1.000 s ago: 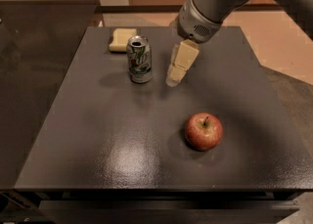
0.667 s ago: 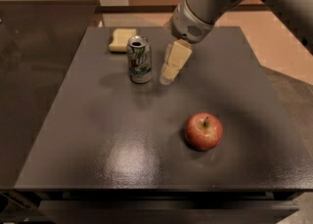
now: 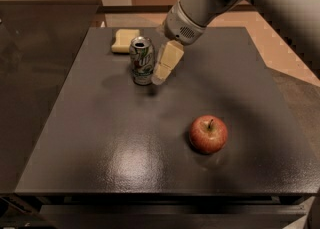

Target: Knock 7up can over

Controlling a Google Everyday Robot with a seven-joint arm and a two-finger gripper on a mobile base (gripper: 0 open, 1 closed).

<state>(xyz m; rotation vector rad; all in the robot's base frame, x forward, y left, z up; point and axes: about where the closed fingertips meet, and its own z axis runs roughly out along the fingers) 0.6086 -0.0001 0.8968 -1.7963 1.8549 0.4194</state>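
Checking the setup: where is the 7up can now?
The 7up can stands upright, back-left on the table in the camera view, before a yellow sponge, gripper close at its right.

Shiny metal 7up can (image 3: 142, 62), matt cream plastic tool (image 3: 161, 74) just beside it, glossy dark tabletop (image 3: 125, 153), smooth apple (image 3: 208, 134)

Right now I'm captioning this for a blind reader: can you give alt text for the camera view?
A robot's claw hangs right beside an upright soda can near the back of a dark table. A pale yellow block lies just behind the can, and a red apple sits alone nearer the front.
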